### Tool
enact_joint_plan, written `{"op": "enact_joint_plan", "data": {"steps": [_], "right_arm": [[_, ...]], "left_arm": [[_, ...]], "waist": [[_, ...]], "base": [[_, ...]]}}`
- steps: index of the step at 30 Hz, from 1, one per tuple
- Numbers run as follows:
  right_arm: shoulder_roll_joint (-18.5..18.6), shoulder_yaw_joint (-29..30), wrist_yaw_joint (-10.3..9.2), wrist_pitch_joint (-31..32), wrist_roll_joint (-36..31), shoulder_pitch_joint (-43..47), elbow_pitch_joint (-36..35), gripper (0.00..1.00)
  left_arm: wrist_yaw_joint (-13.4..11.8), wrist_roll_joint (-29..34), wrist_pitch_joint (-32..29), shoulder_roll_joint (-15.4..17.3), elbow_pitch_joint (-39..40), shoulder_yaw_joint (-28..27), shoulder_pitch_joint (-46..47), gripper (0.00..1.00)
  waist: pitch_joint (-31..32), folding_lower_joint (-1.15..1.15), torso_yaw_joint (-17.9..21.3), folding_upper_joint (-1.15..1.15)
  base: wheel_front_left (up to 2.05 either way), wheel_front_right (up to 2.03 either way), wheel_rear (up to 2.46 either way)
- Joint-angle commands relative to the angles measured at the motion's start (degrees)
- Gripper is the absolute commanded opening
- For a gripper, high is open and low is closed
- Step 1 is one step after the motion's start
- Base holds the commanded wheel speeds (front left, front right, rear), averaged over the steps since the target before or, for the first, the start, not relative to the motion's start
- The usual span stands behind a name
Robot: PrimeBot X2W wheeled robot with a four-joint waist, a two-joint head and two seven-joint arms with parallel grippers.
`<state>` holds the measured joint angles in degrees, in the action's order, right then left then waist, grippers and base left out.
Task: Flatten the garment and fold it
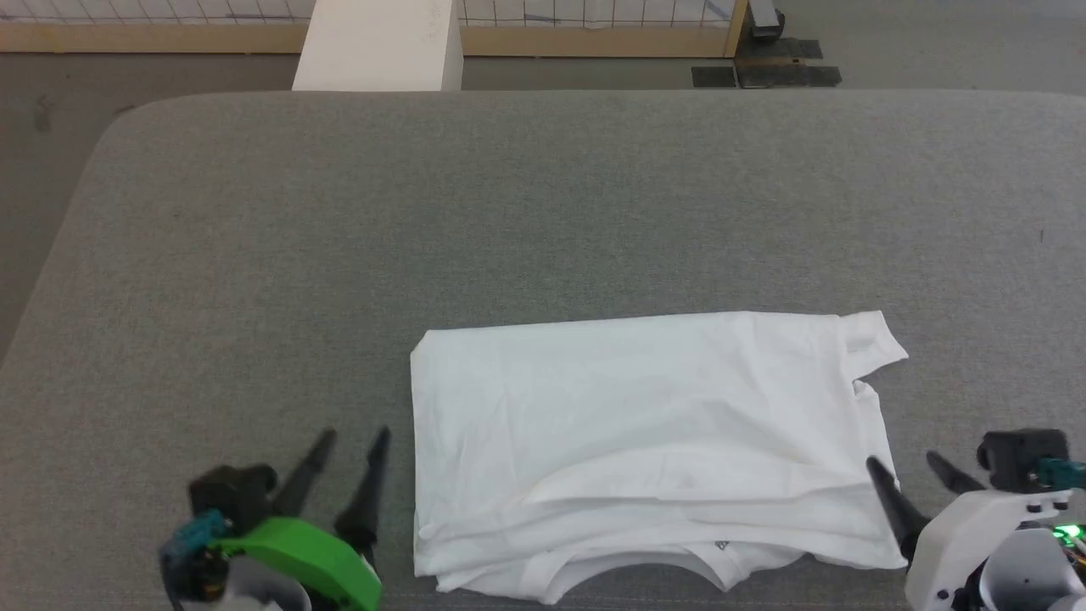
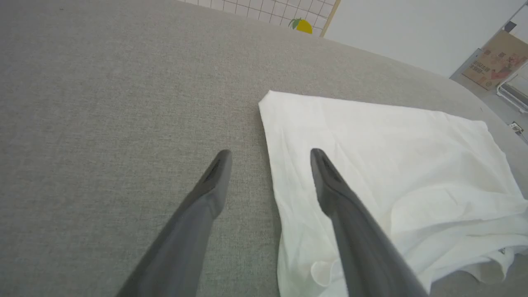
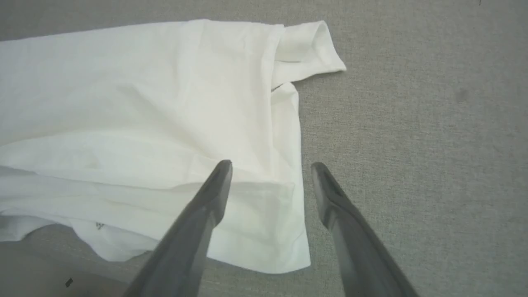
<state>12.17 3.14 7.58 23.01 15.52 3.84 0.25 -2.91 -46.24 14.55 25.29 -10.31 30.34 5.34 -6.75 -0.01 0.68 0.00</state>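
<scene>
A grey cloth-covered counter (image 1: 543,212) spreads across the head view. On its near half, towards the robot's right, lies the garment (image 1: 645,441), folded into a broad white rectangle of several layers. Its neckline (image 1: 645,570) is at the near edge, and a sleeve end (image 1: 874,344) pokes out at the far right corner. Beyond the counter's far edge stands a white box (image 1: 377,47). The left pincer (image 1: 355,435) hangs just beside the garment's left edge, spread wide and holding nothing; in its wrist view one finger (image 2: 330,185) is over the cloth and the other over bare counter. The right pincer (image 1: 899,460) is also wide and empty, straddling the garment's right edge.
</scene>
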Motion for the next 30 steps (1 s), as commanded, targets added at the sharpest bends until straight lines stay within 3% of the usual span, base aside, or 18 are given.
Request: {"op": "enact_joint_plan", "data": {"steps": [1, 5, 12, 19, 30], "right_arm": [[-1.3, 1.2, -0.09, -1.2, 0.0, 0.6, -1.3, 1.0], [-5.9, 5.3, -0.09, -4.9, -0.2, -0.2, -4.2, 1.0], [-9.2, 11.2, -0.09, -6.9, 2.4, -3.6, -1.5, 1.0], [-9.3, 14.5, -0.09, -0.1, 9.9, -9.2, 10.8, 1.0], [-9.3, 14.6, -0.09, 9.6, 6.6, -19.4, 25.8, 1.0]], "left_arm": [[-0.8, 2.0, 0.4, -0.9, 1.4, -2.6, 0.3, 1.0], [-1.3, 8.6, 0.4, -4.5, 5.1, -12.4, -0.5, 1.0], [0.5, 21.2, 0.4, -11.1, 6.1, -22.0, 1.0, 1.0], [4.3, 28.3, 0.4, -15.9, 5.6, -28.4, 2.8, 1.0], [8.6, 32.3, 0.4, -20.0, 3.9, -32.5, 3.3, 1.0]], "waist": [[0.4, 0.01, -0.5, 0.0], [0.6, 0.01, -1.0, 0.0], [0.9, 0.01, -1.6, 0.0], [0.4, 0.01, -0.9, 0.0], [-0.9, 0.01, -1.2, 0.0]], "base": [[0.0, 0.0, 0.0], [0.0, 0.0, 0.0], [0.0, 0.0, 0.0], [0.0, 0.0, 0.0], [0.0, 0.0, 0.0]]}}
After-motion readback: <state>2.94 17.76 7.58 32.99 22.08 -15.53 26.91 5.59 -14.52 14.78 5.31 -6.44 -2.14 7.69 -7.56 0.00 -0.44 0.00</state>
